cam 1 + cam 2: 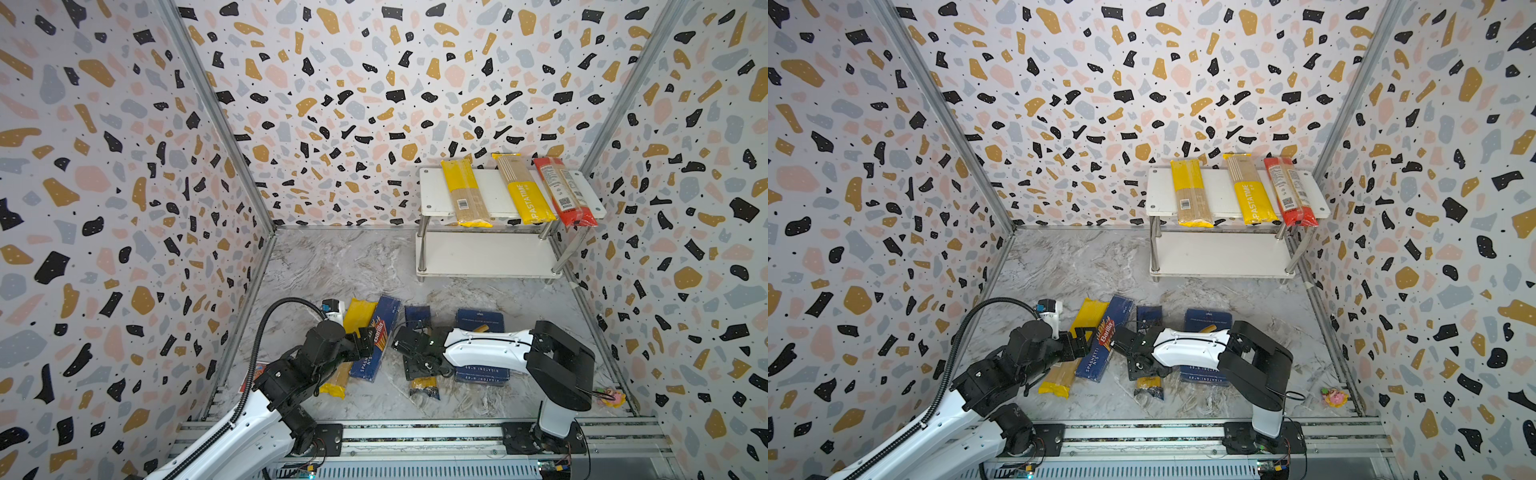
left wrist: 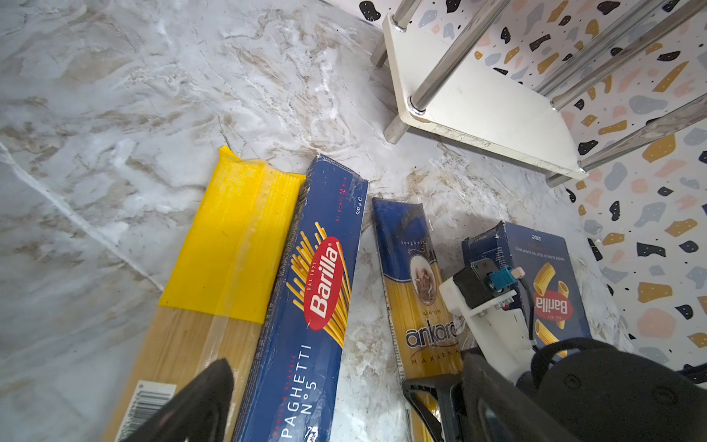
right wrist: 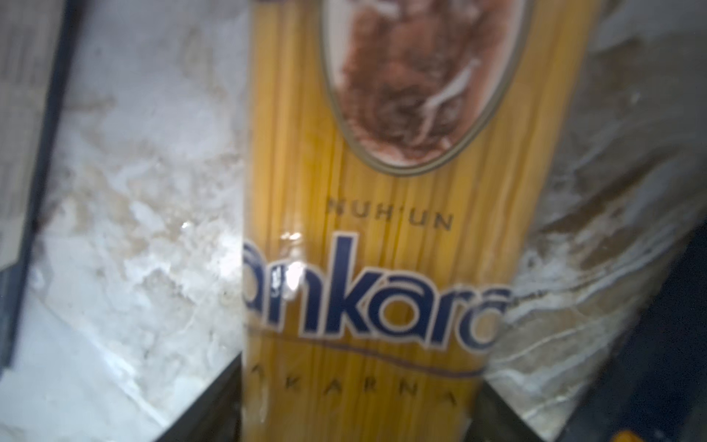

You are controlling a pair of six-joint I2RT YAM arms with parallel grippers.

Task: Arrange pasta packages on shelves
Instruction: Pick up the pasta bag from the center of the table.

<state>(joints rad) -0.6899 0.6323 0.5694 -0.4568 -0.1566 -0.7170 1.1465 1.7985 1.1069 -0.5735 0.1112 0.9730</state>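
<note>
The shelves stand at the back right, their lower board bare. Two yellow spaghetti bags and a red bag lie on the top board. On the marble floor lie a yellow bag, a slim Barilla box, a dark blue spaghetti bag and a wide rigatoni box. My left gripper hangs open over the slim box. My right gripper is closing on the dark blue bag, which lies on the floor.
A small pink toy lies at the front right corner, and a flat red card shows behind the left arm. Patterned walls close in three sides. The arms' rail runs along the front edge.
</note>
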